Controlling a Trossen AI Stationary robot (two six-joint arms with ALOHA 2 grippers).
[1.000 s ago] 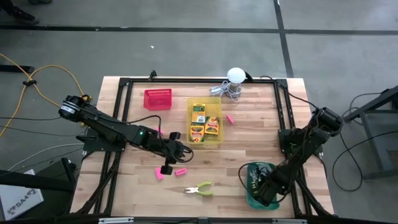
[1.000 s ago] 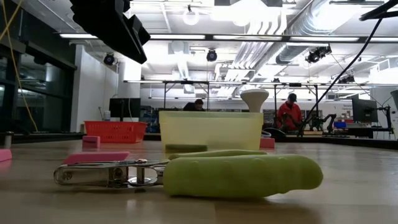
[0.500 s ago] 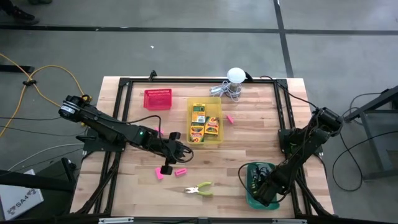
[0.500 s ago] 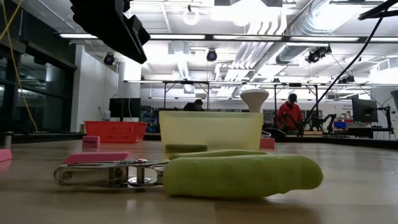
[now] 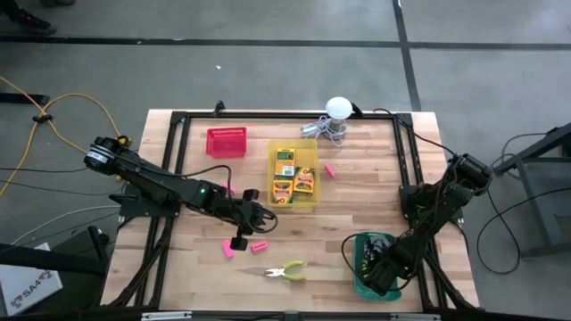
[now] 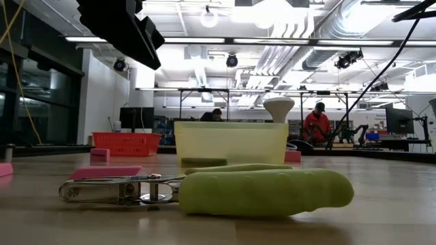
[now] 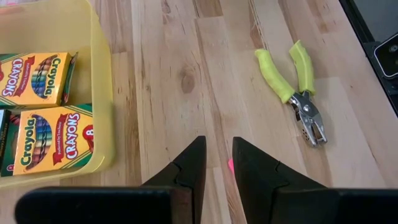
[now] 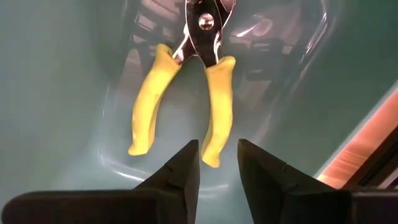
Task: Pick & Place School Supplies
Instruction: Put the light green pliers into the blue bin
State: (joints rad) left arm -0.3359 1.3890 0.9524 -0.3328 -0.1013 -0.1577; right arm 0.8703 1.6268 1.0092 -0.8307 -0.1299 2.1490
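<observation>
My right gripper [image 8: 217, 163] is open and points down inside the green bin [image 5: 359, 287]. It stands just above a yellow-handled tool [image 8: 205, 81] that lies flat on the bin's floor. My left gripper [image 7: 217, 163] hangs open over bare table, beside the yellow bin [image 5: 306, 204] that holds crayon boxes [image 7: 53, 137]. A second tool with yellow-green handles [image 5: 285, 271] lies flat near the table's front edge. Two pink erasers [image 5: 259, 246] lie near my left gripper and another [image 5: 329, 169] lies to the right of the yellow bin.
A red basket [image 5: 226, 142] stands at the back left. A white lamp with a coiled cord is at the far edge. A black frame [image 5: 406, 152] runs around the table. Bare wood lies between the yellow bin and the green bin.
</observation>
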